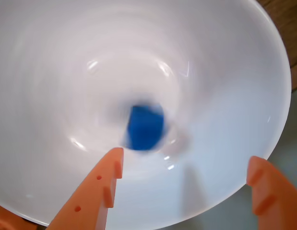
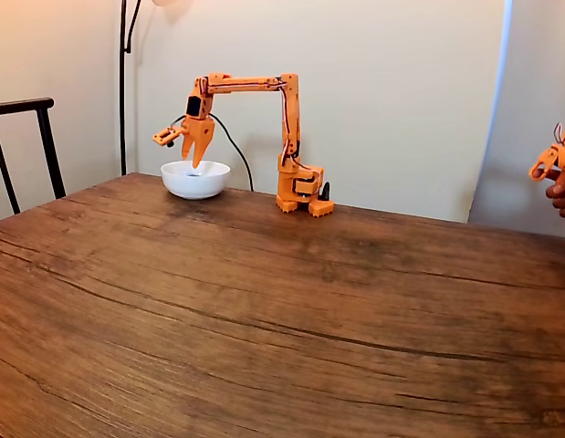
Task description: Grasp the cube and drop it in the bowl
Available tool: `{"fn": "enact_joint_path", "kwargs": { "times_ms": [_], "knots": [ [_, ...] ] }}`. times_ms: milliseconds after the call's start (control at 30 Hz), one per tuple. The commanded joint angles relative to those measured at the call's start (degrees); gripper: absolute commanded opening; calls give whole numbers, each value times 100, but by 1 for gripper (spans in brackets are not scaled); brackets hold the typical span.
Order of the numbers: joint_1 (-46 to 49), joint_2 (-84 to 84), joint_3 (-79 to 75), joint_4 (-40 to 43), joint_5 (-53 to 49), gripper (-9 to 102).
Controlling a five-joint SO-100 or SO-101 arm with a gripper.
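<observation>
In the wrist view the white bowl [image 1: 225, 72] lies right below the camera. The blue cube [image 1: 144, 127] is inside it near the bottom, blurred and free of the fingers. My gripper [image 1: 185, 155] is open, its two orange fingers [image 1: 98, 191] spread wide above the bowl's near side with nothing between them. In the fixed view the orange arm reaches left from its base, and the gripper [image 2: 179, 151] hangs open just above the bowl [image 2: 195, 180] at the far left of the wooden table.
The arm's base [image 2: 300, 190] stands right of the bowl near the wall. A black chair [image 2: 26, 137] and a lamp pole [image 2: 123, 82] are at the left. A hand holding another orange device [image 2: 558, 169] shows at the right edge. The wooden table [image 2: 264, 319] stretches wide in front.
</observation>
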Motion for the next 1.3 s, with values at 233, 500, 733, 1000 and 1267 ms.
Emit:
{"fn": "enact_joint_path", "kwargs": {
  "times_ms": [233, 500, 733, 1000, 1267],
  "knots": [
    [-334, 352, -229, 923, -378, 36],
    [-1063, 1644, -237, 1828, -431, 33],
    [-1450, 2900, 70, 2698, -431, 15],
    [-2813, 4579, 1125, 2681, -1767, 14],
    [-3735, 5713, 2057, 2681, -2355, -1]
  ]
}}
